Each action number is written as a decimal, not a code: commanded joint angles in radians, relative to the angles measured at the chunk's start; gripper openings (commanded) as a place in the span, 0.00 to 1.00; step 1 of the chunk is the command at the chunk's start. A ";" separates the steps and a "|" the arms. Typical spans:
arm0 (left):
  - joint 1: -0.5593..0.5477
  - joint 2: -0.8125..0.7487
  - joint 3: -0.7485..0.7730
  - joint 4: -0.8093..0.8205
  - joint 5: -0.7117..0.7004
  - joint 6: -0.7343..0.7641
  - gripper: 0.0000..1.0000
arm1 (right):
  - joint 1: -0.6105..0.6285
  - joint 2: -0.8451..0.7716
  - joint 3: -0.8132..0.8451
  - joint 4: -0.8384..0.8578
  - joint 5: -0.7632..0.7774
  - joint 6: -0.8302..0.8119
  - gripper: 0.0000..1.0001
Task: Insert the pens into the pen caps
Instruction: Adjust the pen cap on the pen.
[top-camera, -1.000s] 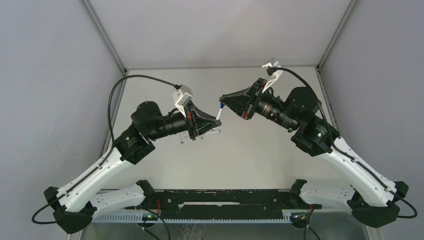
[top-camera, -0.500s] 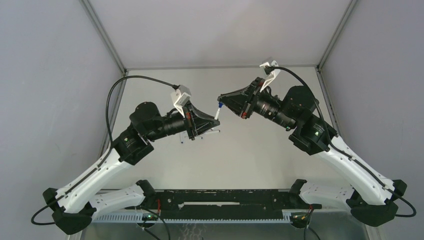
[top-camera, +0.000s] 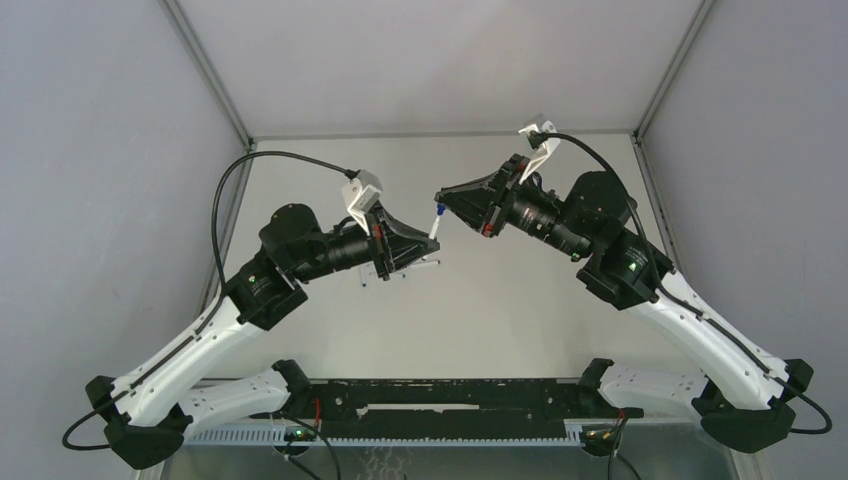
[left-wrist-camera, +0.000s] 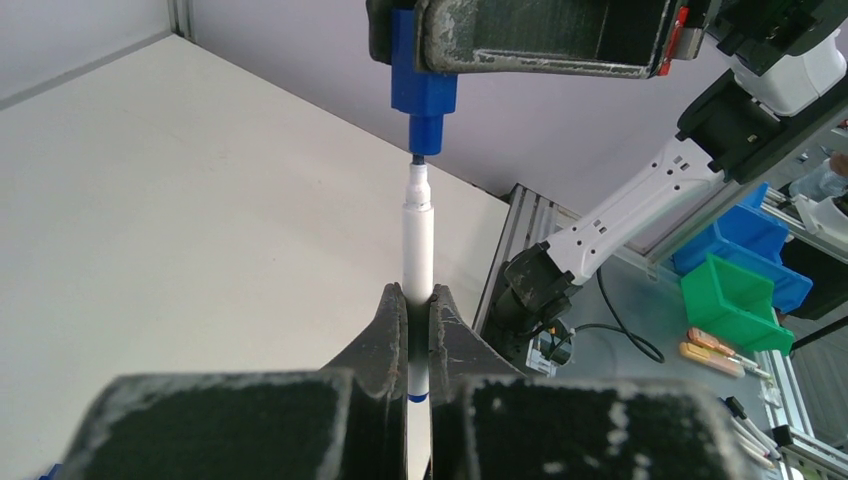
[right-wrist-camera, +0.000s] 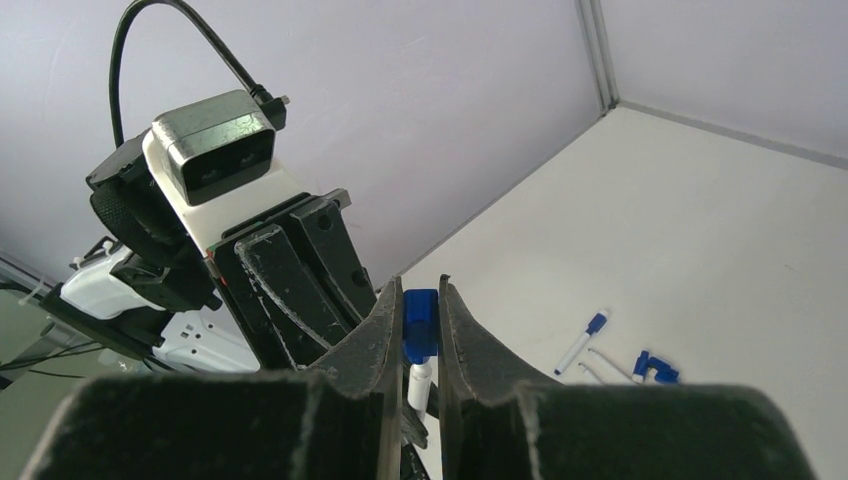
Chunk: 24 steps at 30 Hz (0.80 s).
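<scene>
- Pen (left-wrist-camera: 417, 240): pinched upright by left gripper (left-wrist-camera: 418, 295), frame centre.
- Pen cap (left-wrist-camera: 423, 95): clamped in right gripper (right-wrist-camera: 420, 290), upper centre; had edged up to the pen's tip within the second; seating judged unfinished.

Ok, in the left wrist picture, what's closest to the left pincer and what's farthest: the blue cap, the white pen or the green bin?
1. white pen: clamped in the left pincer.
2. blue cap: just above, at the pen's tip.
3. green bin: far right, beyond the table.
</scene>
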 joint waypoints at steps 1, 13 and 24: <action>-0.004 -0.012 0.038 0.071 0.017 0.016 0.00 | -0.006 -0.017 0.006 0.040 0.025 0.002 0.00; -0.004 -0.014 0.032 0.071 0.011 0.018 0.00 | -0.008 -0.015 0.006 0.040 0.008 0.010 0.00; -0.004 -0.023 0.027 0.074 -0.018 0.018 0.00 | -0.006 0.010 -0.003 0.018 -0.123 0.038 0.00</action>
